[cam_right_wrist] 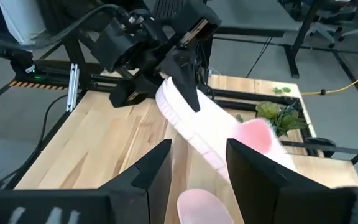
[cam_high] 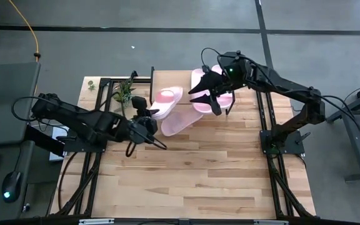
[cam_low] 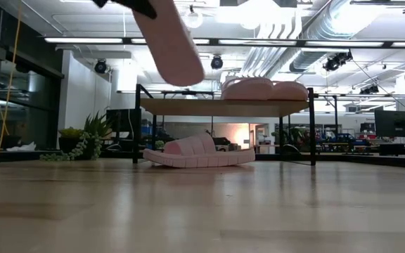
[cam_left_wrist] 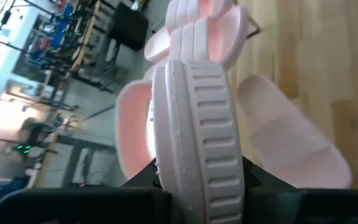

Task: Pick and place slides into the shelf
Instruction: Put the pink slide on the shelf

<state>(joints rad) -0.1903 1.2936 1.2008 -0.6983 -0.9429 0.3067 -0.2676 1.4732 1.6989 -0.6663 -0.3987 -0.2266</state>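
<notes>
Plank tabletop [cam_high: 186, 181] lies bare beneath my left gripper [cam_high: 147, 128], clamped on a raised slide [cam_high: 166, 100]; beyond it another slide [cam_low: 199, 152] lies under the shelf [cam_low: 223, 105], where my spread, empty right gripper [cam_high: 208, 100] hovers over two more.

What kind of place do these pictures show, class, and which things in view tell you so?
Probably a robotics lab or workshop. Exposed ducts and pipes run under the ceiling, desks with monitors fill the room behind, and a wood-plank table in a black frame carries two robot arms handling pink slides at a small shelf.
</notes>
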